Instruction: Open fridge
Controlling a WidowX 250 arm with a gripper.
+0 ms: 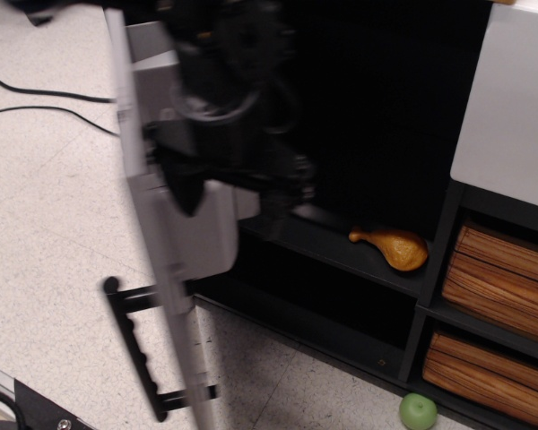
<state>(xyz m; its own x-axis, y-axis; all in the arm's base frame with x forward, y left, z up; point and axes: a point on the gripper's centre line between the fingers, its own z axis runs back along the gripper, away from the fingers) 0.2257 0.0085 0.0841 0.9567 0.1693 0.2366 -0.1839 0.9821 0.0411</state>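
The fridge point(377, 134) fills the upper middle of the view with its black interior exposed, and its grey door point(166, 269) stands swung wide at the left, seen nearly edge-on, its black bar handle point(134, 349) pointing out over the speckled floor point(45, 251). The blurred dark gripper point(229, 193) sits just inside the door's inner face, too smeared to tell whether it is open or closed. A toy drumstick point(393, 245) lies on the inner shelf, wooden-slat drawers point(502, 287) sit at the right under a white front point(511, 107), and a green apple point(418, 410) rests on the floor below.
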